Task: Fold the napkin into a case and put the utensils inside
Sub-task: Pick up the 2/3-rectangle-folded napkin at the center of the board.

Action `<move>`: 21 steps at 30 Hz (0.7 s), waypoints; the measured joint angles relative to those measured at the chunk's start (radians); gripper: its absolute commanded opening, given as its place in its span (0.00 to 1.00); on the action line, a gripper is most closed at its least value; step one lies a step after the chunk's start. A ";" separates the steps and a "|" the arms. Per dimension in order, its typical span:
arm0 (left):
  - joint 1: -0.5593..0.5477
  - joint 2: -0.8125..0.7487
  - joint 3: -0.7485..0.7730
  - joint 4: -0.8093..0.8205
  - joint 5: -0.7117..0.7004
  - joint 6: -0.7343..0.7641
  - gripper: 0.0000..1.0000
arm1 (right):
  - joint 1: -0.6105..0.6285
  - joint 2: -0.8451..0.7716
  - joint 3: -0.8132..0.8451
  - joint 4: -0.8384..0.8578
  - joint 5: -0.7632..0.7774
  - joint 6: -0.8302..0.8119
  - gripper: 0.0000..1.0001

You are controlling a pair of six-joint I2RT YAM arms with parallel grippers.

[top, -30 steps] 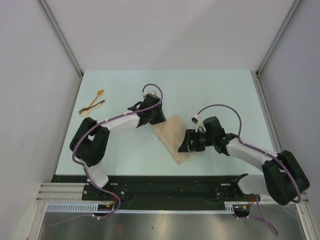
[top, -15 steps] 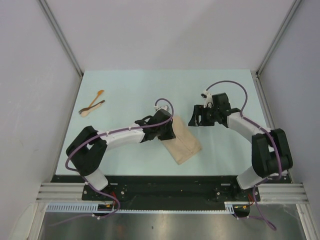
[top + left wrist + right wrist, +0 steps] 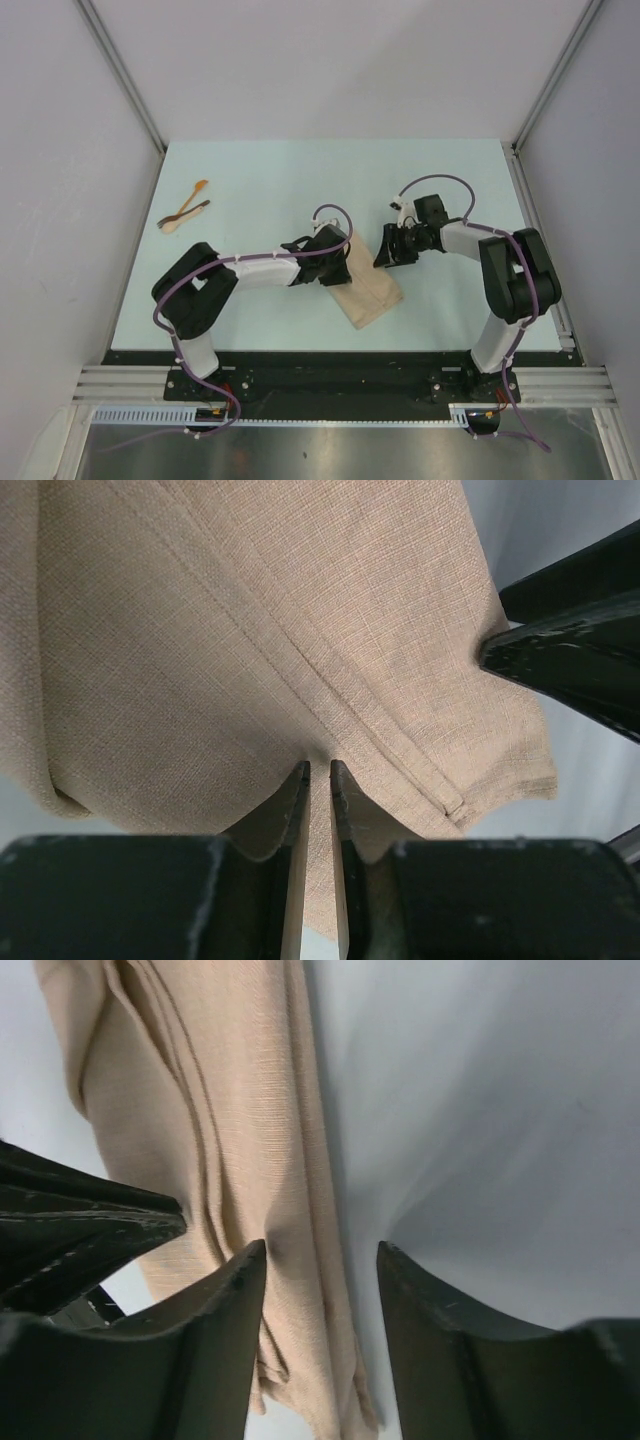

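From overhead I see the napkin (image 3: 368, 295) lying near the middle of the table (image 3: 260, 170), folded into a narrow layered strip, with my two arms meeting at its far end. My left gripper (image 3: 318, 770) is nearly closed and presses on the cloth away from its edge, while my right gripper (image 3: 320, 1250) stands open over the strip's edge, holding nothing. I judge the folding well along but not finished, and the utensils (image 3: 185, 210), a pale spoon and a darker piece, lie together at the far left, well apart from the cloth and yet to go inside.
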 measured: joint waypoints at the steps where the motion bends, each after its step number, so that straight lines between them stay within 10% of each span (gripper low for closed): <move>1: 0.000 0.000 0.000 0.002 0.000 0.000 0.17 | 0.000 0.016 0.002 0.000 -0.004 -0.004 0.48; 14: 0.000 0.009 -0.014 0.024 0.000 0.000 0.17 | 0.013 0.096 0.054 0.008 -0.109 -0.034 0.47; 21: 0.000 0.010 -0.014 0.026 0.000 0.000 0.17 | 0.027 0.123 0.067 0.013 -0.138 -0.042 0.30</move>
